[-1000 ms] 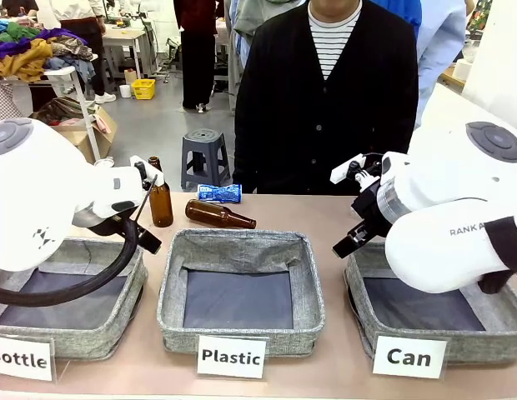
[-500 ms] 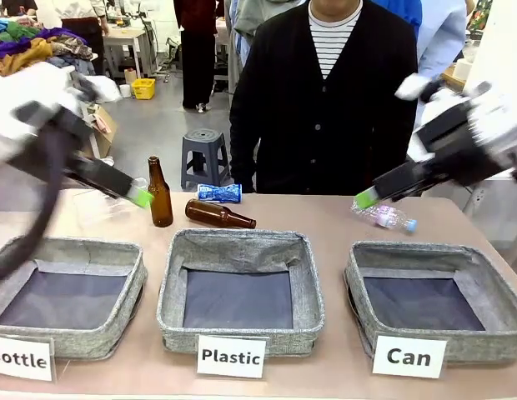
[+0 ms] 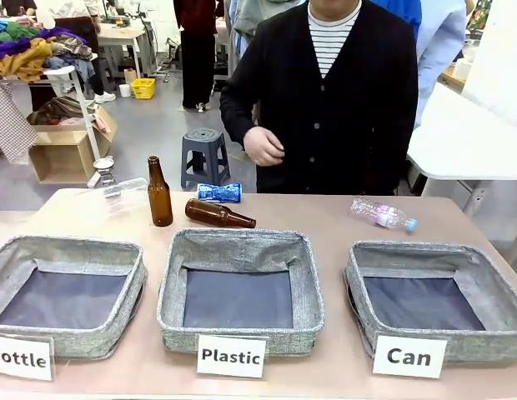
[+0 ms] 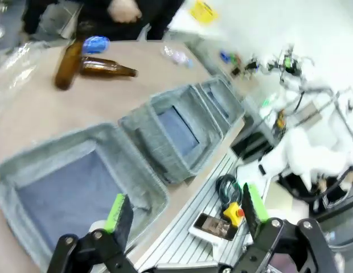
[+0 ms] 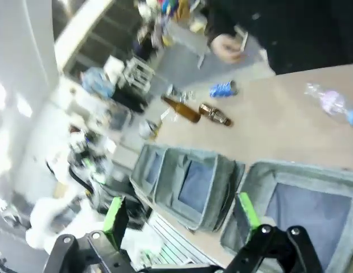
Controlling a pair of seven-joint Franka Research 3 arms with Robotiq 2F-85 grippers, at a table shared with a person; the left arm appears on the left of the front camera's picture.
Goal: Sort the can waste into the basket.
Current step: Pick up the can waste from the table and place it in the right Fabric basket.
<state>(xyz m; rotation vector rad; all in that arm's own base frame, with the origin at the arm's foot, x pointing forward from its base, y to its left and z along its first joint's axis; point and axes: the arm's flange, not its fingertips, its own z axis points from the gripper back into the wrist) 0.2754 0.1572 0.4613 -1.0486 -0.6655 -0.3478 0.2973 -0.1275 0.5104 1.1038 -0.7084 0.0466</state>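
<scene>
The left pincer (image 4: 185,213) is wide open in the left wrist view and holds nothing. Its green pads (image 4: 115,210) stand far apart. Below it sit three grey bins in a row. The Can basket (image 4: 230,99) is the one farthest from this pincer. The blue can (image 4: 95,44) lies on the table past the bins, near two brown bottles (image 4: 107,68). It is not in any bin. A person's hand (image 4: 124,9) is just beyond it, off the table.

In the right wrist view, the right pincer (image 5: 182,216) is wide open too, with nothing between its pads. The Can basket (image 5: 304,172) is the bin closest to this pincer. The blue can (image 5: 223,89) lies far off across the table, near the brown bottles (image 5: 215,115). A clear plastic bottle (image 5: 330,105) lies on the table past the Can basket.

In the front view, the Can basket (image 3: 409,251) stands at the right end of the row, behind a white sign (image 3: 409,357) that says "Can". The blue can (image 3: 219,192) lies on its side at the far edge of the table, in front of the person. It is just behind the brown bottle lying down (image 3: 219,214) and near the brown bottle standing up (image 3: 160,193). It is well apart from the Can basket. The clear plastic bottle (image 3: 382,216) lies between the far edge and the Can basket. The person's hand (image 3: 263,147) is held up above the table and touches nothing.
</scene>
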